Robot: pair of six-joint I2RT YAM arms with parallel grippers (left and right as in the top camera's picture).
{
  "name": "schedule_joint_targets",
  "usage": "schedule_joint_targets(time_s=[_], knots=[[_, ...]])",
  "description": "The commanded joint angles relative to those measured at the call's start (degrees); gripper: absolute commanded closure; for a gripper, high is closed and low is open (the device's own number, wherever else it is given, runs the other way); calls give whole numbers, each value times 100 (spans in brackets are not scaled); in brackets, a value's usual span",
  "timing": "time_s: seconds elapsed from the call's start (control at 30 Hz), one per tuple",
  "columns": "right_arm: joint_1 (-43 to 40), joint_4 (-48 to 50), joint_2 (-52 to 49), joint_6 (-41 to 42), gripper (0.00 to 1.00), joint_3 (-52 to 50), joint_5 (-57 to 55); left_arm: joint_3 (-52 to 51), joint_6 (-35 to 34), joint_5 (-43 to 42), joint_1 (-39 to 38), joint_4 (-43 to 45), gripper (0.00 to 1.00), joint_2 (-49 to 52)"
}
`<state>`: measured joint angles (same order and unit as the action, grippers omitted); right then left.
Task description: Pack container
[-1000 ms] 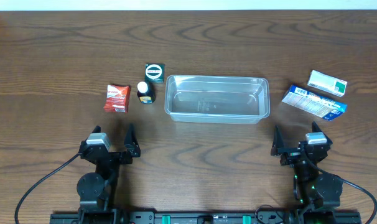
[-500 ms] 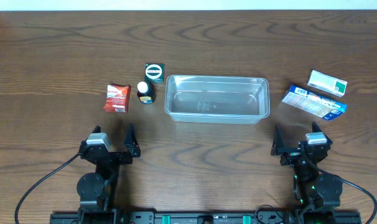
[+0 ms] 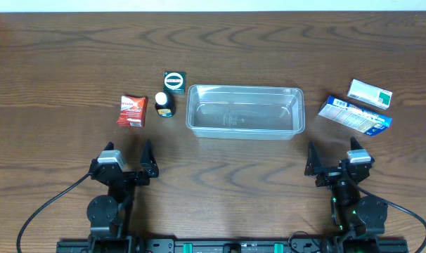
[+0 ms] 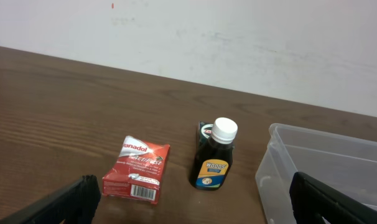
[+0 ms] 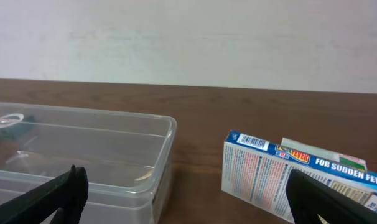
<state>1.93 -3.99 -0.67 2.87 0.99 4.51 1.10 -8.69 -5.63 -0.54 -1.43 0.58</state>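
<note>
The container [image 3: 244,87] is a clear, empty plastic tub at mid-table; its wall shows in the left wrist view [image 4: 282,168] and its rim in the right wrist view [image 5: 83,115]. Left of it are a red box [image 3: 132,111] [image 4: 137,168], a dark bottle with a white cap [image 3: 164,105] [image 4: 214,163] and a green-black box [image 3: 174,81]. To its right lie a blue-and-white carton [image 3: 355,115] [image 5: 282,174] and a white-green box [image 3: 370,93]. My left gripper [image 3: 123,161] [image 4: 191,205] and right gripper [image 3: 337,163] [image 5: 187,199] stand open and empty near the front edge.
Brown wooden table [image 3: 234,183] with a pale wall beyond its far edge. Both arm bases and their cables sit along the front edge.
The right gripper has shifted very slightly. Nothing else has moved.
</note>
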Motion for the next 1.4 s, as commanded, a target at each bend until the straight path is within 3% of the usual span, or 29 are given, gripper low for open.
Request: schedule_joint_targets(time_s=[0.0, 0.83, 1.13, 1.37], knots=[[-59, -9, 33, 289, 1, -37, 120, -87, 116, -105, 26, -210, 2, -35], [-59, -28, -278, 400, 1, 111, 509, -87, 116, -105, 26, -210, 2, -35], [-57, -87, -1443, 398, 1, 1032, 656, -87, 114, -105, 26, -210, 2, -35], [-59, -732, -2889, 398, 1, 2492, 1246, -87, 116, -105, 26, -210, 2, -35]])
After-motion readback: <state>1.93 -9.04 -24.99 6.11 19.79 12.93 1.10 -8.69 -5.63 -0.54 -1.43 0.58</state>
